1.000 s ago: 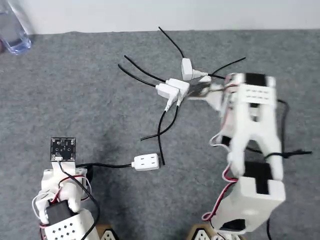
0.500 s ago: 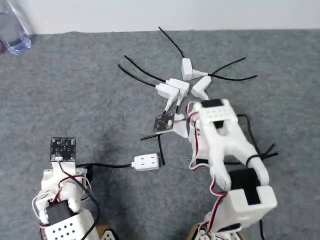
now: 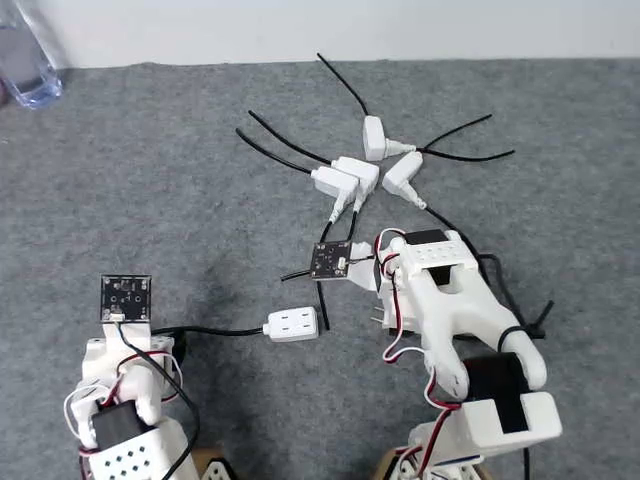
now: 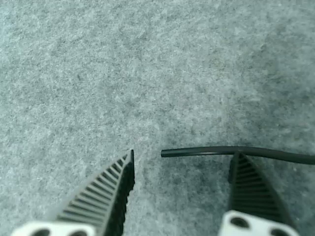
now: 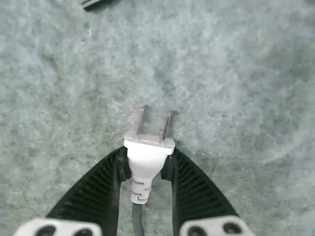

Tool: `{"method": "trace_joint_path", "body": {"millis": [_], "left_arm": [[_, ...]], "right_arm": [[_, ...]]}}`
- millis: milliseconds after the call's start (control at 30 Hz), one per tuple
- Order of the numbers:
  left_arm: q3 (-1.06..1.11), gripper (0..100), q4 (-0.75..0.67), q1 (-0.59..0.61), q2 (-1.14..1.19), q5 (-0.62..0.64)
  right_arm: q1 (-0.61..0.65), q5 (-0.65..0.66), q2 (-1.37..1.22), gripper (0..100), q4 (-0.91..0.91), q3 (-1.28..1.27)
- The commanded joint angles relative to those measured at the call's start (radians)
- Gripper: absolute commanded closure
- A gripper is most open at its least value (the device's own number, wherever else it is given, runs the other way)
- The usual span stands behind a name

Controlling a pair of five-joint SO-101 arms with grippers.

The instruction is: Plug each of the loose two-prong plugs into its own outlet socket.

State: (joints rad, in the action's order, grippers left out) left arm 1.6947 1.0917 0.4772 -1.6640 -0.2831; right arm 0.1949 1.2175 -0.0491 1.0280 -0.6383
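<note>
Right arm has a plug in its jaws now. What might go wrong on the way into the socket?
The outlet socket lies loose on the carpet, and the left jaws are open over a cord, so a push may just slide it. Loose black cords lie between the held plug and the socket and might snag.

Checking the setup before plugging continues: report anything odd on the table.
Nothing spilled or broken. One oddity: the loose white two-prong plugs trail short black cords that end free on the grey carpet, attached to nothing.
</note>
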Motion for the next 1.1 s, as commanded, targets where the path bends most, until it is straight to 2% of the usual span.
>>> {"method": "trace_joint_path", "body": {"millis": [0, 100, 267, 367, 533, 833, 1067], "left_arm": [[-0.005, 71, -0.026, -0.006, -0.012, -0.008], [-0.005, 71, -0.026, -0.006, -0.012, -0.008], [-0.005, 71, -0.026, -0.006, -0.012, -0.008], [-0.005, 71, -0.026, -0.006, -0.012, -0.008], [-0.005, 71, -0.026, -0.006, -0.012, -0.008], [-0.005, 71, -0.023, -0.006, -0.012, -0.008], [-0.005, 71, -0.025, -0.006, -0.012, -0.008]], "right_arm": [[0.010, -0.034, 0.013, 98.8, -0.028, 0.000], [0.010, -0.041, 0.015, 97.3, -0.028, 0.005], [0.010, -0.080, 0.044, 79.9, -0.028, -0.009], [0.028, -0.081, 0.087, 77.9, -0.028, -0.038], [0.070, -0.089, 0.140, 77.9, -0.030, -0.087], [0.056, -0.124, 0.143, 78.2, -0.073, -0.089], [-0.002, -0.118, 0.142, 96.6, -0.147, -0.095]]}}
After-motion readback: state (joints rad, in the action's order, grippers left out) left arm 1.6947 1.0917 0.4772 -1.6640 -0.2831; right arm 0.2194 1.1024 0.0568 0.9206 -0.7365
